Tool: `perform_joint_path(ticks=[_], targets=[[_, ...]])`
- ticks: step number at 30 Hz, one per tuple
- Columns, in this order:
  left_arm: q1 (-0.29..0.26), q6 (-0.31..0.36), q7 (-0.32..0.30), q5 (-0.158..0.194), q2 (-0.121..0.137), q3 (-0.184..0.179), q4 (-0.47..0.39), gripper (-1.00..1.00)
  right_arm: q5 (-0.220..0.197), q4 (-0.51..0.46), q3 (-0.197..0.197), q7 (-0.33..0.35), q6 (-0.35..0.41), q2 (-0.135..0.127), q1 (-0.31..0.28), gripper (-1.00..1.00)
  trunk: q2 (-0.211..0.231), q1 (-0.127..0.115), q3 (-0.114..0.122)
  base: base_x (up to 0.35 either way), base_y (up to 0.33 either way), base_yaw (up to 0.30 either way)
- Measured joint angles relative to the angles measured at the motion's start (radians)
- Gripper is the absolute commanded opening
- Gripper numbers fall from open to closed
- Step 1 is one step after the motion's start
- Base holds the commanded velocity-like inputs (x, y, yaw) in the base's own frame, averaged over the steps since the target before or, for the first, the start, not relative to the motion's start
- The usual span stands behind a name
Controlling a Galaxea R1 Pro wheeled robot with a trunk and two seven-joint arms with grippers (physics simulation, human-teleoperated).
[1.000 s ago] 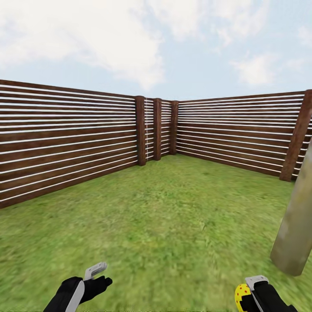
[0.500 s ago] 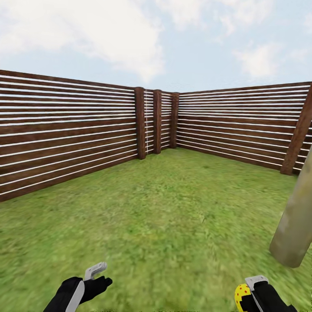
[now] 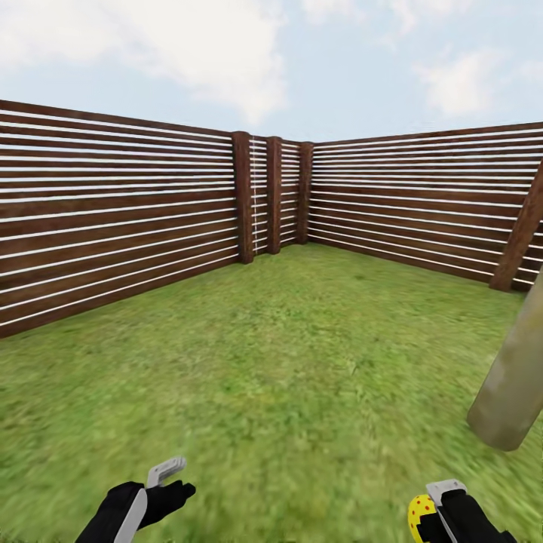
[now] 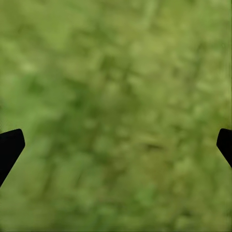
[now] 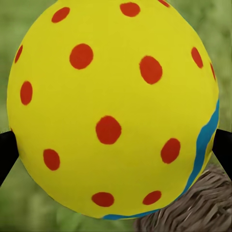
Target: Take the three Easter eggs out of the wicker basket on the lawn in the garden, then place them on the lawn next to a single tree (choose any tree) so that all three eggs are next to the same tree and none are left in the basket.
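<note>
Low down, right gripper point(image 5: 116, 145) pinching egg point(image 5: 111, 106) — left gripper point(image 4: 116, 145) spread, over lawn point(image 3: 286, 354).

The egg point(image 5: 111, 106) pinched in the right claw point(image 3: 441, 505) looks smooth and matt, like painted plastic. Just beside it there's rough, fibrous grey-brown material, like straw point(image 5: 193, 208). Under the left claw point(image 4: 116, 145), soft mottled grass point(image 4: 116, 87).

A yellow egg point(image 5: 113, 108) with red dots and a blue band sits clamped between the right gripper's point(image 3: 437, 513) jaws, above the lawn point(image 3: 286, 354). The tree's point(image 3: 513, 385) pale trunk rises just ahead, right.
</note>
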Motion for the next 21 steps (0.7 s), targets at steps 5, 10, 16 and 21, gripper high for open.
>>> perform_joint_path(ticks=[5,10,16,21], targets=[[0.000,0.000,0.000,0.000,0.000,0.000,0.001,1.00,0.001,0.000,0.001,0.000,0.000,0.001,0.000,-1.00,-0.001,0.002,-0.019,0.000,0.000,0.000],[0.000,0.000,-0.001,0.000,0.000,0.000,0.000,1.00,0.001,0.001,0.001,0.000,0.000,0.002,0.000,-1.00,-0.002,0.004,-0.039,0.000,0.000,0.000],[0.000,0.000,-0.002,0.000,0.000,0.000,0.001,1.00,0.001,0.002,0.001,0.000,0.000,0.004,0.000,-1.00,-0.004,0.007,-0.062,0.000,0.000,0.000],[0.000,0.000,-0.002,0.000,0.000,0.000,0.001,1.00,0.002,0.003,0.001,0.000,0.000,0.005,0.000,-1.00,-0.005,0.009,-0.081,0.000,0.000,0.000]])
